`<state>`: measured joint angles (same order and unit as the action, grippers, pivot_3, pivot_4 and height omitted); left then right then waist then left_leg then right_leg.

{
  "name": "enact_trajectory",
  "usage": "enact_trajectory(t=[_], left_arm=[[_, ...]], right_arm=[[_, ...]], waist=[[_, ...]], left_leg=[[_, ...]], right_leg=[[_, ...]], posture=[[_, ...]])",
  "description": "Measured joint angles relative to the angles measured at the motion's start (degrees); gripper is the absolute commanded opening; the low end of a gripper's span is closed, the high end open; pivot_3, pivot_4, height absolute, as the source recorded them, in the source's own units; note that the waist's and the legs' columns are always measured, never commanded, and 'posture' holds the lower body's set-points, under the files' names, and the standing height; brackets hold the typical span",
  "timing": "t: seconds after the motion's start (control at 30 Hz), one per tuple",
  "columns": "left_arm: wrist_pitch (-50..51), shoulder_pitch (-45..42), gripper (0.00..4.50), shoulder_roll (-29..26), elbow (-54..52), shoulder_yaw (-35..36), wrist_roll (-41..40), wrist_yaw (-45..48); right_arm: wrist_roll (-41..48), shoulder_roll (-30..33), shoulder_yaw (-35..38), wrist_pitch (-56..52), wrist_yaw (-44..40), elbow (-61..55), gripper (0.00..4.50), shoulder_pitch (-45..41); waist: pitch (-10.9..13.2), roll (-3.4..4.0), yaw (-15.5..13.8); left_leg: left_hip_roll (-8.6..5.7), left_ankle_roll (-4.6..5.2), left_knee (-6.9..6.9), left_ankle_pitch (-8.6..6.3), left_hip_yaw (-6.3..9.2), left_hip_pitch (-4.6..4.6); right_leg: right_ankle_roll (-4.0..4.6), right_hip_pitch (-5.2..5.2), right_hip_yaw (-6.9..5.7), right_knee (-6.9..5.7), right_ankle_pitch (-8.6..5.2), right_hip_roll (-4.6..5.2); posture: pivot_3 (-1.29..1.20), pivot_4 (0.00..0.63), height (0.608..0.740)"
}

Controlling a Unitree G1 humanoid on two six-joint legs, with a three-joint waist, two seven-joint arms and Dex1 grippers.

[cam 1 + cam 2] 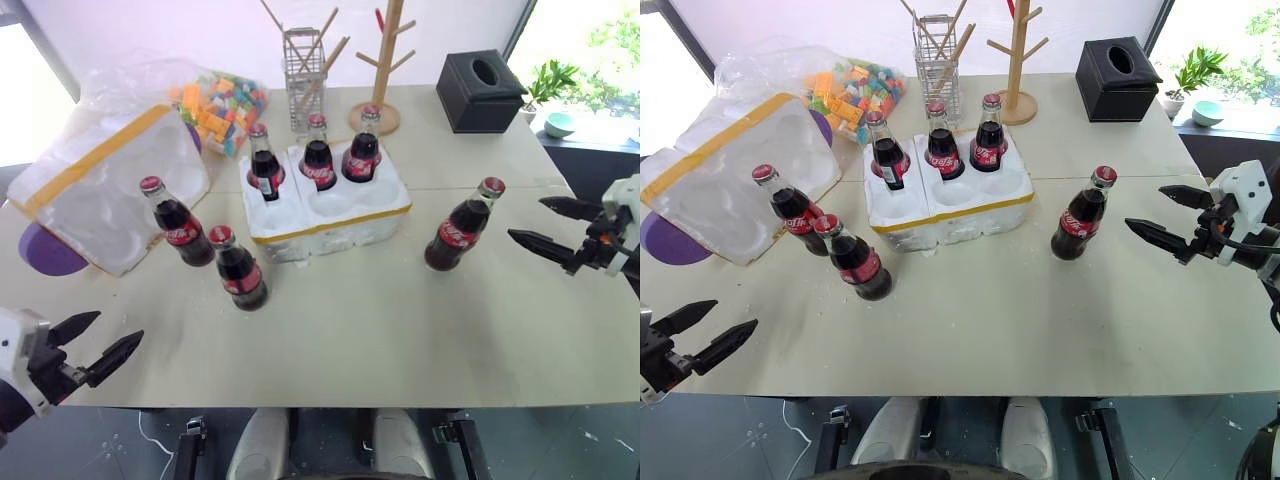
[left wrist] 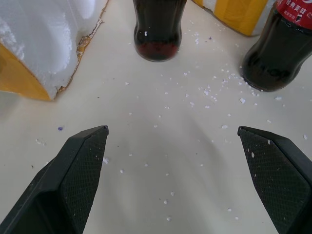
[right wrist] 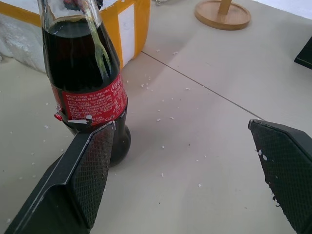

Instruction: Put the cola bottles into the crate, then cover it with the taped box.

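A: Where do the big items lie?
B: I see the taped box [image 1: 105,185] tipped at table's far left, the crate [image 1: 325,205] centre holding three cola bottles [image 1: 318,152].
A: And the pincers?
B: My right gripper [image 1: 545,225], spread wide, faces a loose bottle [image 1: 460,228]; my left gripper [image 1: 95,345], also spread, sits well short of two bottles [image 1: 205,250].
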<state>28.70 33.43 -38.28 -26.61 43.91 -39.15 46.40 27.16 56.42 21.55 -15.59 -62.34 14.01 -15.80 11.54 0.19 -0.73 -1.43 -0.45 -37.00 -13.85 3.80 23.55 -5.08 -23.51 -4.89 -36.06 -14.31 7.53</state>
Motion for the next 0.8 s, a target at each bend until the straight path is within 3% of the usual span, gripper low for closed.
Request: enact_trajectory(t=[0.8], left_arm=[[3.2, -2.0, 4.45, 0.2, 0.0, -0.3, -0.3, -0.3]], right_arm=[[0.0, -0.5, 0.0, -2.1, 0.4, 0.0, 4.5, 0.8]], waist=[[0.0, -0.01, 0.0]], left_leg=[[0.01, 0.0, -0.01, 0.0, -0.12, -0.04]], right_leg=[[0.01, -0.01, 0.09, -0.01, 0.03, -0.01]], posture=[[0.0, 0.15, 0.74]])
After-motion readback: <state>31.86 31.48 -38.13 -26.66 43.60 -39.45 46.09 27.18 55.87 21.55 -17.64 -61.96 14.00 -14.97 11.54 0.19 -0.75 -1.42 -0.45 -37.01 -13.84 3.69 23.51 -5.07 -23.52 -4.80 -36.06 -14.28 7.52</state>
